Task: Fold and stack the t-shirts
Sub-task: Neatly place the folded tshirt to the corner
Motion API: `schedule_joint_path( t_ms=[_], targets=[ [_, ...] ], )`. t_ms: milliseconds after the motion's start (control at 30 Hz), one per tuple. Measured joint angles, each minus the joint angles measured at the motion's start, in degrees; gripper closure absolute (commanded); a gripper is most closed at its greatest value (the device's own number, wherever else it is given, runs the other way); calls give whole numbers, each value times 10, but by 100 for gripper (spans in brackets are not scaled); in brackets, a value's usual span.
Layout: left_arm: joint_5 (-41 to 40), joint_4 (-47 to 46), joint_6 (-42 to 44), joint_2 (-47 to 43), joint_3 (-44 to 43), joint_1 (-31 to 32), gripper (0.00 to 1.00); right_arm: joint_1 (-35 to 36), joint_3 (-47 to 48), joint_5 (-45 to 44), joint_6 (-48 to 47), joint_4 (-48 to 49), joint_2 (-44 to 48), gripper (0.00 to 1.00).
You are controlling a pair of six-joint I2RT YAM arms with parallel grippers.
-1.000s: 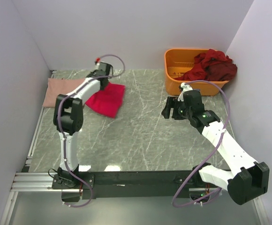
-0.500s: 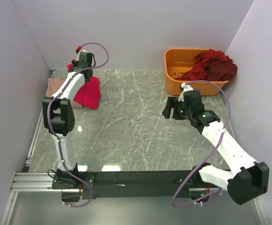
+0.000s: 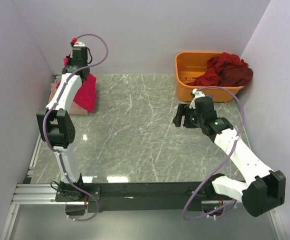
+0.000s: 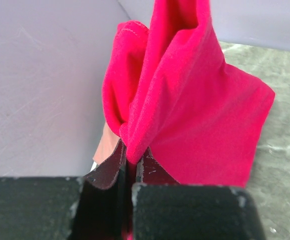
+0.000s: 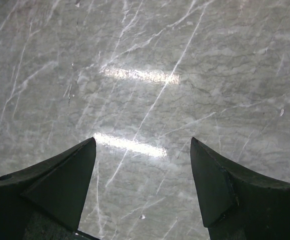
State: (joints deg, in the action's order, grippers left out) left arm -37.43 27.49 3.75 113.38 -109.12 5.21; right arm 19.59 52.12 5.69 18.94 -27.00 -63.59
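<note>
**Desk:** Start near. How is my right side sitting?

**Me:** I have the right arm (image 3: 237, 152) rising from its base at the near right, elbow out by the right wall, forearm reaching in toward the middle of the table (image 3: 135, 135). The right gripper (image 5: 142, 145) hangs over bare marble with its fingers spread wide. In its wrist view I see only stone between them.

**Desk:** And the left?

**Me:** I've got the left arm (image 3: 60, 125) stretched far up the left side, forearm raised toward the far left corner. The left gripper (image 4: 130, 157) is lifted above the table, close to the back wall (image 3: 145, 35). Its jaws are pressed together on a bunched fold of the red shirt (image 4: 200, 110).

**Desk:** Where does the shirt lie against the fingers?

**Me:** It's pinched right at the tips, and the rest hangs below the gripper in loose folds. From above, its lower part falls over the pale pink shirt (image 3: 76, 108), which lies flat on the table in that corner. I cannot tell whether the two cloths touch.

**Desk:** Farther back?

**Me:** In the far right corner I see the orange bin (image 3: 185, 89), well apart from the left gripper and just beyond the right one. The maroon shirts (image 3: 227, 70) are heaped in it and spill over its right rim.
</note>
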Motion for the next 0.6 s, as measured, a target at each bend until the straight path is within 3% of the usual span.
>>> schedule_joint_path(
  t_ms=[233,267,300,333,500,600],
  targets=[
    [21,3,-27,9,-1,-57,97,0,0,-1,0,0,-10,18],
    [21,5,-35,17,-5,-67,78,0,0,-1,0,0,-12,18],
    [20,9,-44,30,-12,-79,45,0,0,-1,0,0,-13,18],
    [20,13,-50,46,-21,-89,1,0,0,-1,0,0,-14,18],
    [16,59,-111,140,-102,-130,0,0,0,-5,4,0,-13,17],
    [33,96,-156,145,-118,-136,0,-1,0,-12,12,0,-1,17]
  ],
)
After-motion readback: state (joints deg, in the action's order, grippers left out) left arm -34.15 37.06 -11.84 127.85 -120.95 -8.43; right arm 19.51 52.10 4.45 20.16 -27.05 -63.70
